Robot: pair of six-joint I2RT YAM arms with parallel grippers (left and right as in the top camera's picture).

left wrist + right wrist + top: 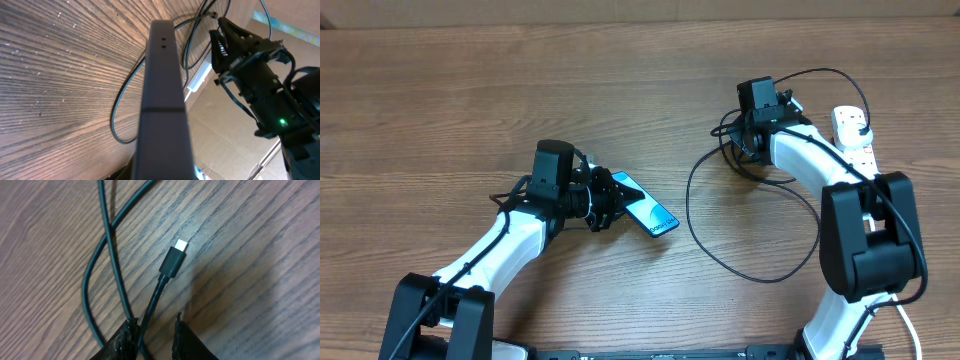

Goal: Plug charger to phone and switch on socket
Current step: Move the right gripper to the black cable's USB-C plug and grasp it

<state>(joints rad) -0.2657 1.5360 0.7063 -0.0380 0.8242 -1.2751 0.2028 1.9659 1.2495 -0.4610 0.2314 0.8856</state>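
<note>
Left pincer grips phone; right pincer is part open around charger.
Socket lies at 2 o'clock on the bench.

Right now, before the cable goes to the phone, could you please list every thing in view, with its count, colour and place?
phone: one, light-blue screen, dark frame, left of centre, held off the table.
charger: one, black, loose loops on the table right of centre; its connector tip points out ahead of the right gripper.
socket: one, white, far right, partly behind the right arm.
table: one, brown wood grain.
left gripper: one, black, shut on the phone.
right gripper: one, black; the charger runs between its fingers, not yet gripped.
left arm, right arm: two, white and black.
</note>
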